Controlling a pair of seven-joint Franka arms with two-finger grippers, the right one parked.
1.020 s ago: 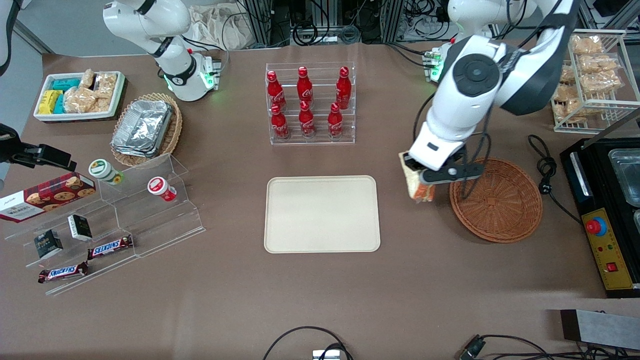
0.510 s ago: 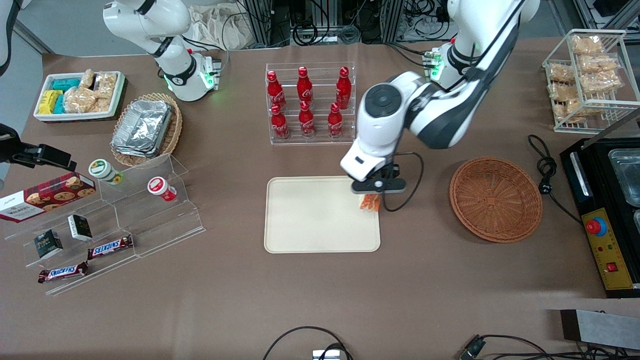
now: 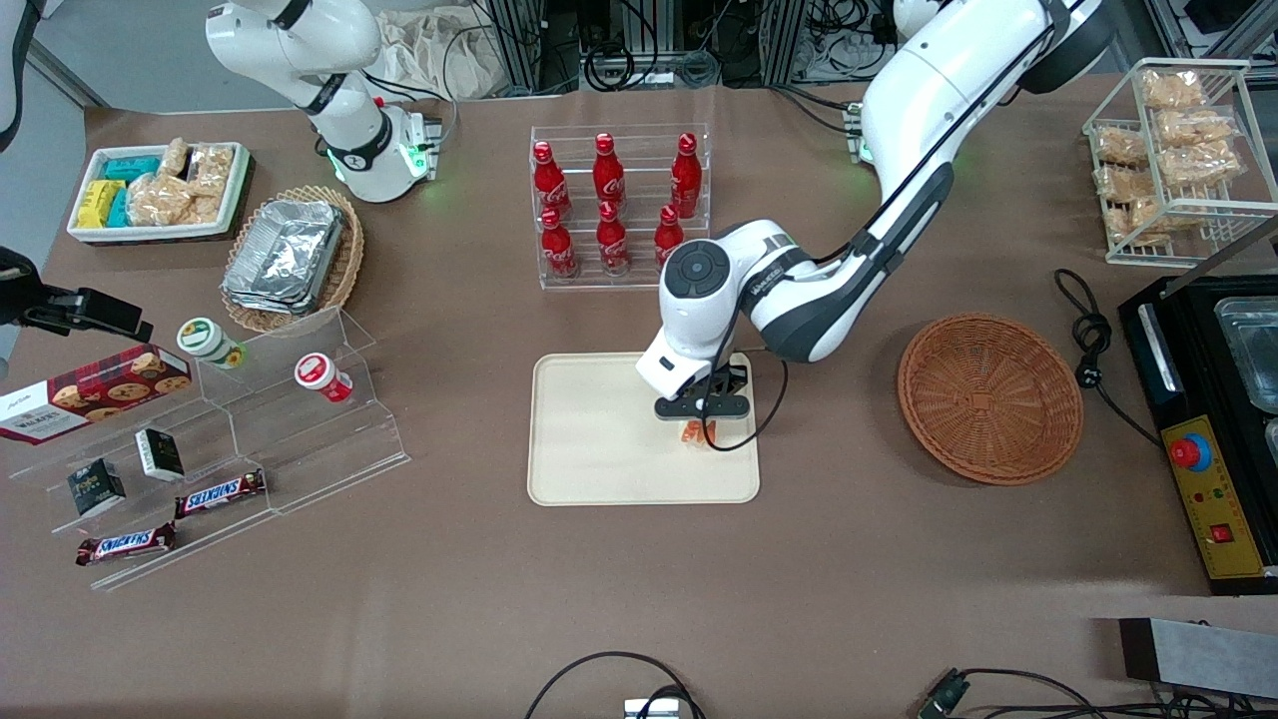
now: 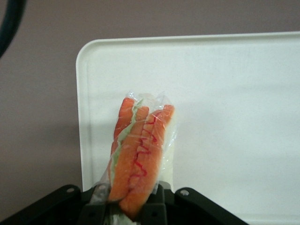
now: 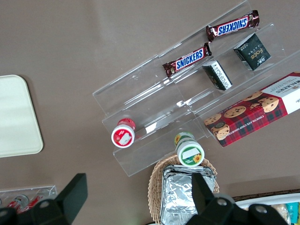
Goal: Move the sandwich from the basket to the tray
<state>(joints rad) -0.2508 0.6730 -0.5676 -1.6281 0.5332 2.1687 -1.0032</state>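
Note:
My left gripper [image 3: 701,424] is over the cream-beige tray [image 3: 599,439], near the tray's edge toward the working arm's end, and is shut on the sandwich [image 3: 696,433]. In the left wrist view the sandwich [image 4: 140,150] shows its orange-red and green filling in clear wrap, pinched between the black fingers [image 4: 96,206], with the tray [image 4: 234,103] under it. I cannot tell whether the sandwich touches the tray. The reddish-brown wicker basket [image 3: 989,397] stands empty toward the working arm's end of the table.
A clear rack of red cola bottles [image 3: 611,205] stands farther from the front camera than the tray. A clear stepped display with snacks [image 3: 230,439] and a paler basket of foil containers [image 3: 290,255] lie toward the parked arm's end. A black appliance [image 3: 1213,419] sits beside the wicker basket.
The left gripper has carried the sandwich from beside the wicker basket sideways to over the tray, then lower and farther in over the tray.

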